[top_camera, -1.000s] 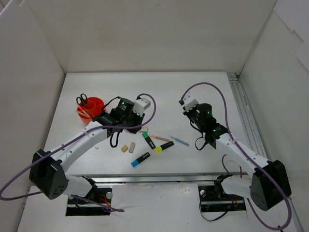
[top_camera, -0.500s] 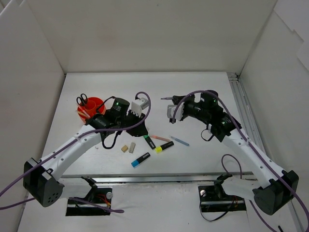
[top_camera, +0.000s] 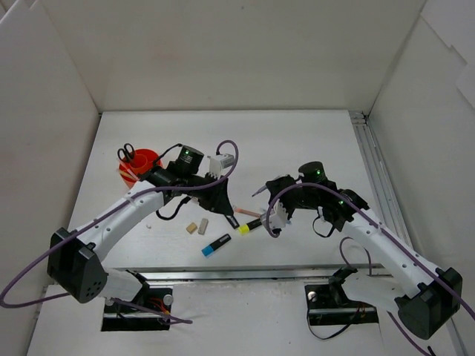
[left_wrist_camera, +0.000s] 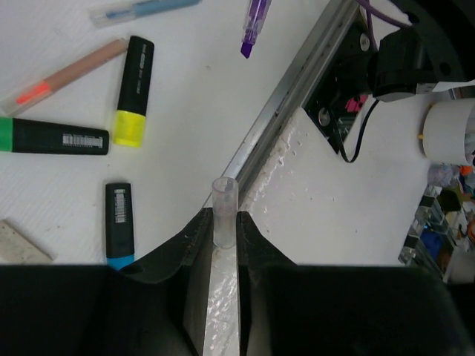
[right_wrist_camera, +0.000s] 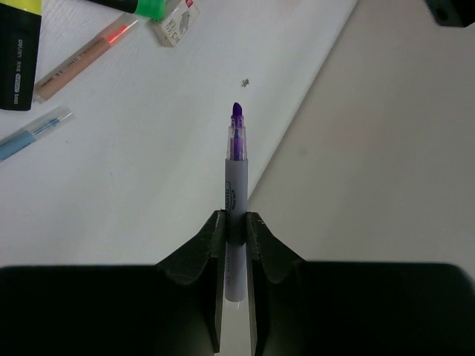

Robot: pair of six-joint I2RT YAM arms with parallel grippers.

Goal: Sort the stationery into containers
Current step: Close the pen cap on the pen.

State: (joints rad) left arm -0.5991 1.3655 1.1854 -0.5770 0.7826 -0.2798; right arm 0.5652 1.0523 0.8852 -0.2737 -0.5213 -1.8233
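My left gripper (left_wrist_camera: 224, 216) is shut on a small clear pen cap (left_wrist_camera: 223, 194), held above the table near the scattered stationery (top_camera: 223, 205). My right gripper (right_wrist_camera: 236, 219) is shut on a thin purple pen (right_wrist_camera: 235, 178) with its tip bare; in the top view it (top_camera: 269, 190) hangs just right of the left gripper. On the table lie a green highlighter (top_camera: 230, 216), a yellow one (top_camera: 252, 225), a blue one (top_camera: 216, 244), a pink pen (top_camera: 247, 212) and two beige erasers (top_camera: 197, 226). The orange-red holder (top_camera: 142, 167) stands at the left with black-handled scissors (top_camera: 126, 153) in it.
A thin blue pen (right_wrist_camera: 33, 132) lies near the highlighters. A metal rail (top_camera: 260, 256) runs along the table's front edge and another down the right side (top_camera: 375, 185). White walls enclose the table on three sides.
My right arm has swung left and toward the front with the purple pen, bringing it close to my left gripper. My left gripper has shifted slightly to the right.
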